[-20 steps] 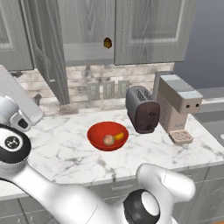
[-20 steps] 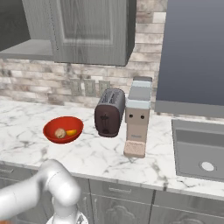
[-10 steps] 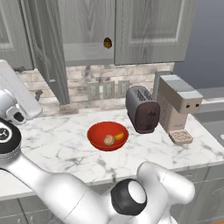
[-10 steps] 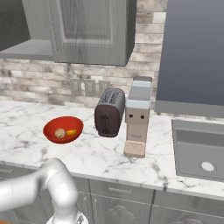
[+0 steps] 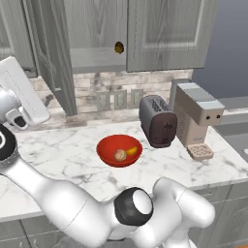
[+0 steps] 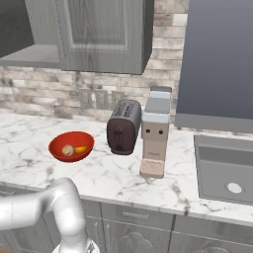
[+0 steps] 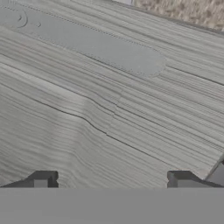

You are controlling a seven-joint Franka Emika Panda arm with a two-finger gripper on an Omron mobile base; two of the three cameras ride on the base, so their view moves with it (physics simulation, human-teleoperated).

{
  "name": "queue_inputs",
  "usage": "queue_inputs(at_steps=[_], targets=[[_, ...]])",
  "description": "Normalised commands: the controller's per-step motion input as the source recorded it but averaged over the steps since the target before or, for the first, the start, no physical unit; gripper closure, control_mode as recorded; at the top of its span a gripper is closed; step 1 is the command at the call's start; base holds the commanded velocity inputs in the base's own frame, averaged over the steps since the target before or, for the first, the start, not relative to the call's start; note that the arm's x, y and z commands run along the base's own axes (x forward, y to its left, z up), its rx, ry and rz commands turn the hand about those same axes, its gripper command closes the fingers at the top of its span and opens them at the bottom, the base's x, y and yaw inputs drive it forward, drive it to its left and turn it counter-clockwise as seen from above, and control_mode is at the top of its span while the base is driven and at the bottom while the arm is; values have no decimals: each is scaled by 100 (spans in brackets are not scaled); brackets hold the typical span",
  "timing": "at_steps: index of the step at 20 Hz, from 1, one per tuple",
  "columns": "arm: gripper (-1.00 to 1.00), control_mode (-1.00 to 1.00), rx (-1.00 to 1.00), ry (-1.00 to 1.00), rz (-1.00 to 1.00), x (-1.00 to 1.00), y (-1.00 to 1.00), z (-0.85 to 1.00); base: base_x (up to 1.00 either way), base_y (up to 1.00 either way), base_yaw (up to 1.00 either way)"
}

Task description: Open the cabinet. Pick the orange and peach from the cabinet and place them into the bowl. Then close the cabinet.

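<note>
The cabinet (image 5: pixel 164 34) has its left door (image 5: pixel 54 58) swung open and its right door shut; the grey shelf (image 5: pixel 92 60) shows inside. On the counter sits the red bowl (image 5: pixel 119 150), also seen from the right (image 6: pixel 71 147). In it lie the peach (image 5: pixel 119 155) and the orange (image 5: pixel 131 151). My gripper (image 7: pixel 111 180) is open, its fingertips wide apart with nothing between them, and it faces grey wood-grain panelling at very close range. Its white hand (image 5: pixel 22 94) hangs just left of the open door.
A small dark brown-and-yellow object (image 5: pixel 118 47) stays on the shelf. A dark toaster (image 5: pixel 157 121) and a grey coffee machine (image 5: pixel 196 116) stand right of the bowl. A sink (image 6: pixel 227 168) lies at the counter's right end. My arm's elbow (image 5: pixel 135 208) bulks in the foreground.
The hand has risen a little beside the open door while the arm's lower links swung. The bowl, both fruits and the doors have not moved.
</note>
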Motion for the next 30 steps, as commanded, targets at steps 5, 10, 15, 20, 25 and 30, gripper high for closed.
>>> queue_inputs(at_steps=[5, 10, 15, 20, 25, 30], targets=[[-100, -100, 2, 0, -16, 0, -45, 4, 0, 0, 0], [-100, -100, 2, 1, -17, 0, -52, 0, 0, 0, 0], [-100, -100, 3, 1, -15, 0, -52, 1, 0, 0, 0], [-100, -100, 2, 0, -6, 19, -49, 3, 0, 0, 0], [-100, -100, 2, 0, 0, 38, -45, 0, 0, 0, 0], [-100, -100, 2, -8, 0, 35, -45, 0, 0, 0, 0]])
